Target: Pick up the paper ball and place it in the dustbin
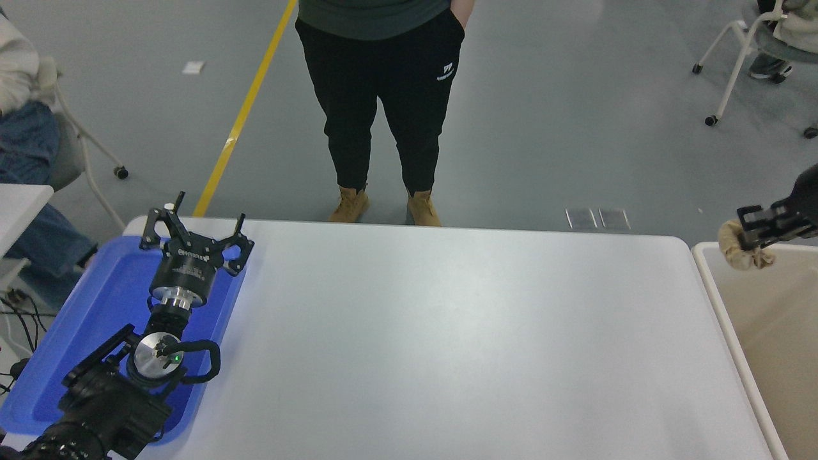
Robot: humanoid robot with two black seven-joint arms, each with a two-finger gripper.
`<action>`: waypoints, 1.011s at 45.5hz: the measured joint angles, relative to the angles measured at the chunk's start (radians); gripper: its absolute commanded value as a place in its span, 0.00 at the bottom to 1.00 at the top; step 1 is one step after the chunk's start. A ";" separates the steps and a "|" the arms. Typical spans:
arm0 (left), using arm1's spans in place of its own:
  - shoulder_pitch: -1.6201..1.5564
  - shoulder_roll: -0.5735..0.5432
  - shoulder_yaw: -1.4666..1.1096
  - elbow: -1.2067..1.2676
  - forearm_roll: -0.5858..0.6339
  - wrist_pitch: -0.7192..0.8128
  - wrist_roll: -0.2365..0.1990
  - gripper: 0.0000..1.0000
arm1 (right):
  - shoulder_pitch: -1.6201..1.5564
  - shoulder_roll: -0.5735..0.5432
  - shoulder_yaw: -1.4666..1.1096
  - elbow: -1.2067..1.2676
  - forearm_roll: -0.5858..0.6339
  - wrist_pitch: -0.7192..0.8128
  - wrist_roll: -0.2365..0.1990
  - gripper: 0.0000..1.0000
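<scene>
The tan-brown paper ball (740, 248) hangs in my right gripper (749, 233), which is shut on it at the right edge of the picture. The ball is over the far left corner of the dustbin (709, 281), a large bin with an off-white rim and beige inside, just past the white table's right end. Most of the right arm is out of view. My left gripper (195, 231) is open and parked over the blue tray (96, 306) at the lower left.
A person in black trousers and tan boots (383, 204) stands at the table's far edge. A seated person is at the far left. A wheeled chair (748, 57) stands at the top right. The white table (447, 345) lies between tray and bin.
</scene>
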 measured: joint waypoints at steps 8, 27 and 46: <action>0.000 0.000 0.000 0.000 0.000 0.000 0.000 1.00 | -0.251 -0.046 0.101 -0.199 -0.062 -0.087 0.005 0.11; -0.001 0.000 0.000 0.000 0.000 0.000 -0.001 1.00 | -0.841 0.071 0.207 -0.657 0.040 -0.361 0.040 0.14; 0.000 0.000 0.000 0.000 0.000 0.000 -0.001 1.00 | -1.131 0.222 0.216 -0.880 0.209 -0.471 0.036 0.51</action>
